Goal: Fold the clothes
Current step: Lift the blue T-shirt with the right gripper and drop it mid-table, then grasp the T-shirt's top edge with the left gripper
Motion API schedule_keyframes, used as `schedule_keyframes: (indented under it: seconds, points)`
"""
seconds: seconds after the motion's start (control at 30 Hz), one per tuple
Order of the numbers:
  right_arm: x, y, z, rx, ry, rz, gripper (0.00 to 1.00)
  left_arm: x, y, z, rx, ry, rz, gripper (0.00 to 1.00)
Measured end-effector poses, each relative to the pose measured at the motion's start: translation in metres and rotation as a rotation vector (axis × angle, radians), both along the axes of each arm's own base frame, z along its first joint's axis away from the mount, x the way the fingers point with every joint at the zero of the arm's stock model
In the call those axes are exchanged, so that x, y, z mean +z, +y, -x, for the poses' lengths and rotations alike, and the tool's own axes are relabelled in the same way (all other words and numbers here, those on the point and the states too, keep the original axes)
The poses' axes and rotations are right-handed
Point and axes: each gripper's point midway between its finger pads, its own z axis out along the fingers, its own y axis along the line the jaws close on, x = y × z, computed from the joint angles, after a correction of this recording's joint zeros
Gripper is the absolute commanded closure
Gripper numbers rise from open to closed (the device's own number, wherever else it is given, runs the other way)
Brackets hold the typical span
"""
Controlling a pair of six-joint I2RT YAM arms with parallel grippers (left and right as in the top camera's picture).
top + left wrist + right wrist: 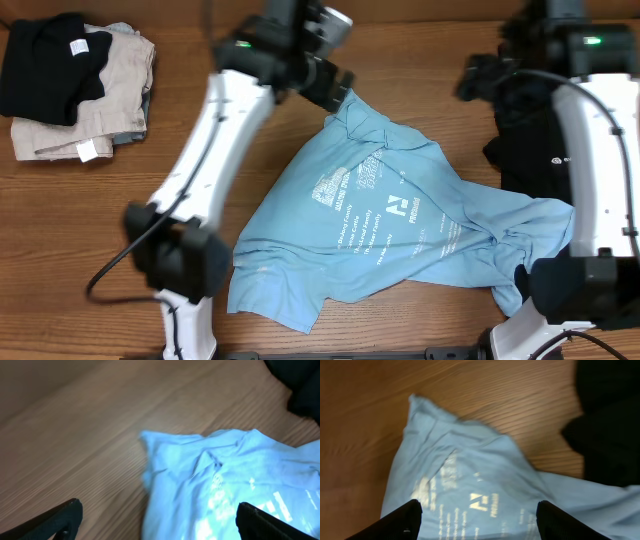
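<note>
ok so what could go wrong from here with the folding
The light blue T-shirt lies crumpled, one end bunched right beside the black garment; a grab there by the open right gripper might catch both. The open left gripper hovers by the shirt's top edge; folding before flattening would likely trap creases.

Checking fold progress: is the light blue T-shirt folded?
No, the light blue T-shirt lies spread out and rumpled, its lettering facing up.

The T-shirt [380, 220] lies spread at the middle of the table [90, 230]; the long garment [525, 150] lies just beside it, to the right and farther back; a stack of folded clothes [75, 85] sits well apart at the far left corner, one piece atop another.
</note>
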Motion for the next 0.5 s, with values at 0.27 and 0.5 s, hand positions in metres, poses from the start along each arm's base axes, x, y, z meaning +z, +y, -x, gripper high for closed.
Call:
schedule_keyframes:
  seconds: [0.27,0.5]
  points:
    - [-0.001,-0.043,0.004,-0.106,0.016,0.010,0.22,-0.083,-0.064,-0.001,-0.041,0.092,-0.018,0.11]
    - [-0.001,-0.043,0.003,-0.105,0.015,0.017,0.22,-0.133,-0.068,-0.001,0.006,0.176,-0.051,0.32]
